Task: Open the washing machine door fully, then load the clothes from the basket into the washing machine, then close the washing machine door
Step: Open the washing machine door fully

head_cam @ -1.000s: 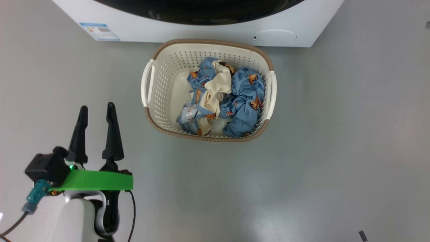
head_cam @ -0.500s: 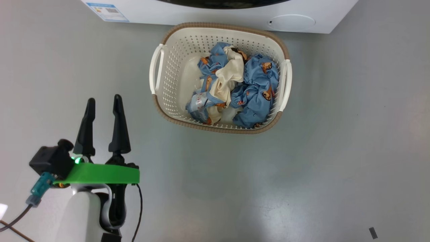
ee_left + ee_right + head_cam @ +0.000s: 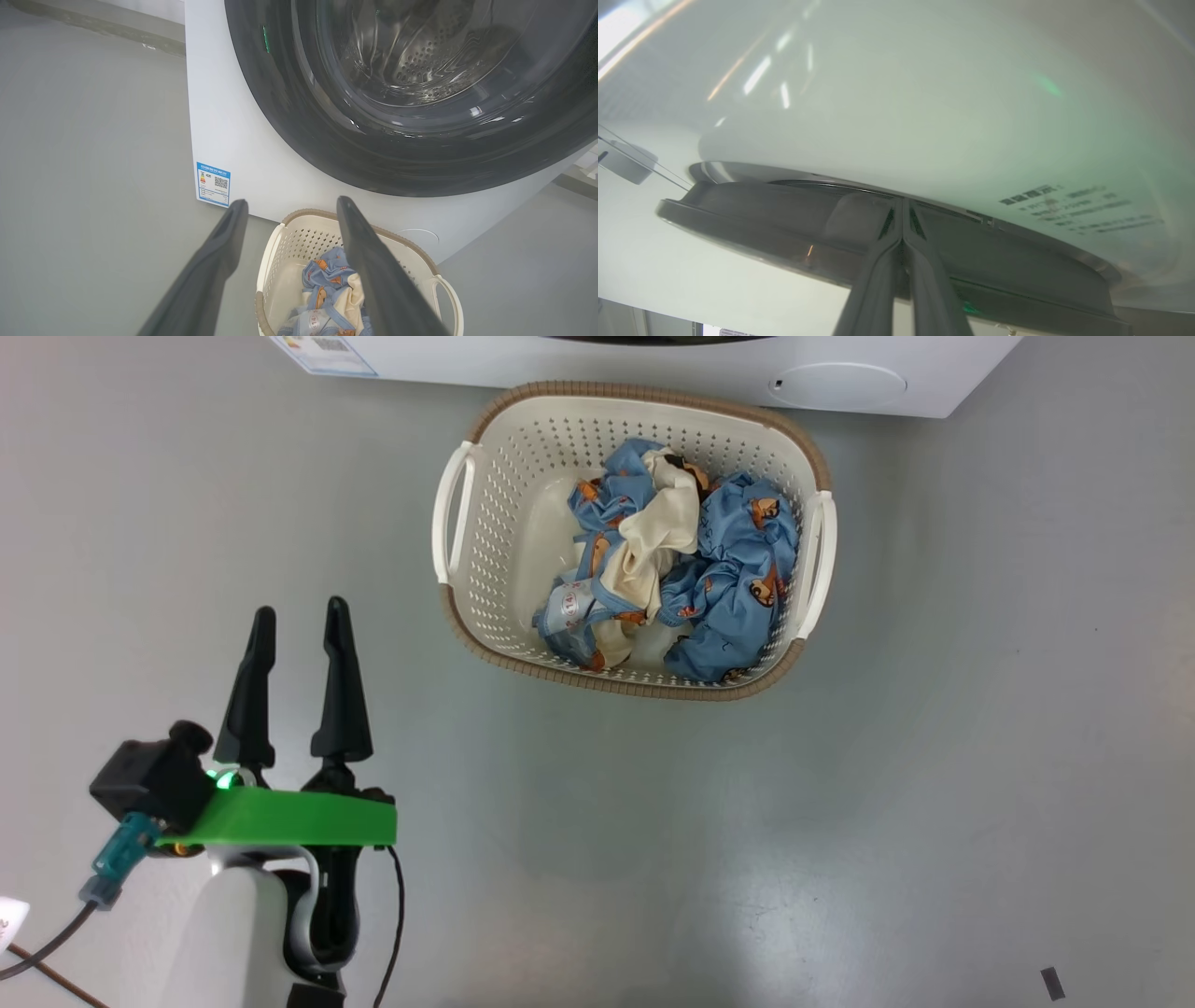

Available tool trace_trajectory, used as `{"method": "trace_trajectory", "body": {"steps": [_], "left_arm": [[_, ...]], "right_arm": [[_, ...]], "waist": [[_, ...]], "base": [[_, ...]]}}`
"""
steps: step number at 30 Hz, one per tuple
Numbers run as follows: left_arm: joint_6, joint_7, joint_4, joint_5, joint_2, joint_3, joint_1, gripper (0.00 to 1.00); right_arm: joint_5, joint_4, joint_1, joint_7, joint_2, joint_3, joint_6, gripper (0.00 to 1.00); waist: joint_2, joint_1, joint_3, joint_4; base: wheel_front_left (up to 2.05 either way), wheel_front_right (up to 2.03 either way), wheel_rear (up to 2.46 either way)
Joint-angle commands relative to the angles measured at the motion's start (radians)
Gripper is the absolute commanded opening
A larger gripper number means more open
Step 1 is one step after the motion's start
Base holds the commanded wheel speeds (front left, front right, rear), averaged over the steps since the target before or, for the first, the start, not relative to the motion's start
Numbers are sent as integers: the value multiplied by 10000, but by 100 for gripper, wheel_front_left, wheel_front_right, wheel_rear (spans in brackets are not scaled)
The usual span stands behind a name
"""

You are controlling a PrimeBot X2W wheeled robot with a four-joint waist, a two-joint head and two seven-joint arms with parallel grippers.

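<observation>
The washing machine door [image 3: 420,93] is sitting shut or nearly shut on the washing machine [image 3: 224,116], so opening is only beginning. Over the last second the head view has been swinging, not the things. The basket [image 3: 485,625] is staying on the floor [image 3: 840,849] just near of the machine, the clothes [image 3: 738,560] all inside. The right gripper [image 3: 903,201] seems to be touching the door's dark rim with clenched, empty tips. The left gripper [image 3: 301,609], left of the basket, is hanging spread wide, holding nothing.
</observation>
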Motion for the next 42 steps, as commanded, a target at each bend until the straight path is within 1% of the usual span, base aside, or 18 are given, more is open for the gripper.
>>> {"method": "trace_trajectory", "body": {"steps": [1,8,18,20,26,31,35,42], "left_arm": [[64,-67,-283,-81,220,234,19,100],[86,-67,-264,-60,220,237,47,100],[82,-67,-174,25,219,315,136,100],[77,-67,-167,41,219,341,143,100],[65,-67,-200,5,219,377,147,100],[66,-67,-183,-42,219,370,145,100],[71,-67,-167,-61,219,380,157,100],[100,-67,-97,-36,219,432,190,100]], "right_arm": [[-147,-169,-154,150,166,19,19,0],[-271,4,-130,544,456,282,19,0],[-267,157,426,1158,799,596,19,0],[-408,61,489,1045,800,618,19,0],[-874,-128,445,221,908,530,19,0],[-1024,-116,406,61,897,531,19,0],[-1070,-22,356,40,923,548,19,0],[-921,120,518,458,1015,666,19,0]], "waist": [[0,0,12,7],[0,0,-63,-46],[0,0,-405,-176],[0,0,-429,-177],[0,0,-343,-110],[0,0,-324,-33],[0,0,-331,7],[0,0,-547,-60]], "base": [[0,0,0],[0,0,0],[0,0,0],[0,0,0],[0,0,0],[0,0,0],[0,0,0],[0,0,0]]}}
